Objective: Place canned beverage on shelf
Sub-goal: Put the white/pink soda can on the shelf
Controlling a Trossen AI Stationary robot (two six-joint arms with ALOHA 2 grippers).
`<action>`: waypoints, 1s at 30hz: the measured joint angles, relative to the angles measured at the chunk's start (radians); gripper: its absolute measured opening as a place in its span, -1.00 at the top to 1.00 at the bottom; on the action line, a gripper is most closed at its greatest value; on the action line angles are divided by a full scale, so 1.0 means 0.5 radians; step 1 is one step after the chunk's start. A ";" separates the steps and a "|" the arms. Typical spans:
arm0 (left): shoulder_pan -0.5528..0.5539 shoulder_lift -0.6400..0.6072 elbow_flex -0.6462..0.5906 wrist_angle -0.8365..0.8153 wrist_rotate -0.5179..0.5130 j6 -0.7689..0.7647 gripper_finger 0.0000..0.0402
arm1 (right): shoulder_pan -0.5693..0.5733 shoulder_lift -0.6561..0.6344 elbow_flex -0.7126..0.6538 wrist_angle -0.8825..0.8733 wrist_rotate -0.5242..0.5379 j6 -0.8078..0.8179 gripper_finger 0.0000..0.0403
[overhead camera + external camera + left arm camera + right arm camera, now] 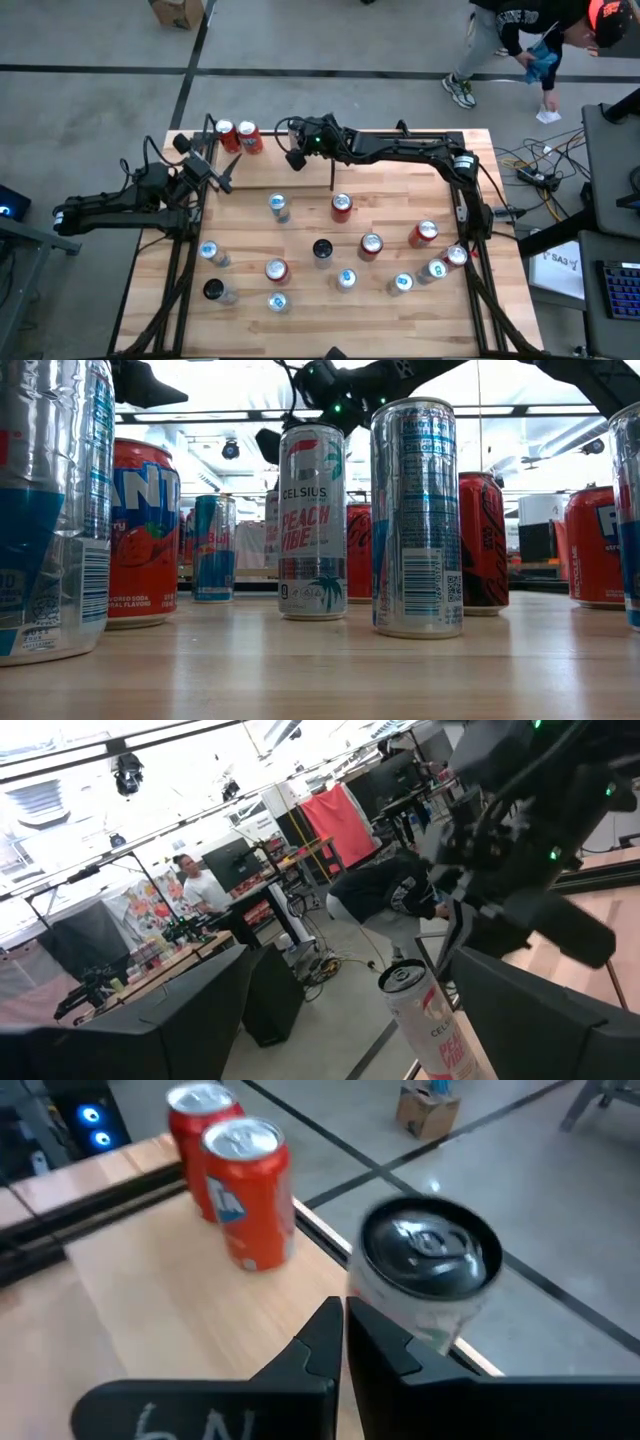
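2 red cans [235,1175], plank shelf [150,1295], concrete floor [330,35]

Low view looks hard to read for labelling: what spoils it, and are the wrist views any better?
Low view: bright ceiling lights wash out the background; the nearest can is blurred. Left wrist view: overexposed room, soft Celsius can. Right wrist view: grey-topped can blurred, red cans clearer.

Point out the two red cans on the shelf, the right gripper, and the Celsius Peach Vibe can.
Two red cans [250,1190]: right wrist view, side of nearer can.
Right gripper [343,1342]: right wrist view, between the shut fingertips.
Celsius Peach Vibe can [312,520]: low view, label at mid-body.
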 joint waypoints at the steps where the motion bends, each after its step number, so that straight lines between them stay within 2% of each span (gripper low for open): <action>1: 0.000 0.000 0.000 0.000 0.000 0.000 -0.64 | 0.002 -0.002 0.016 0.015 -0.002 -0.007 0.96; 9: 0.000 0.004 0.000 0.050 0.000 -0.001 -0.64 | -0.055 0.032 0.059 0.260 0.002 -0.053 0.96; 16: -0.001 0.012 0.000 0.050 0.000 -0.002 -0.64 | -0.134 0.116 0.055 0.270 0.004 -0.062 0.96; 30: 0.000 0.018 0.000 0.047 -0.001 0.001 -0.64 | -0.169 0.117 0.040 0.272 0.019 -0.065 0.96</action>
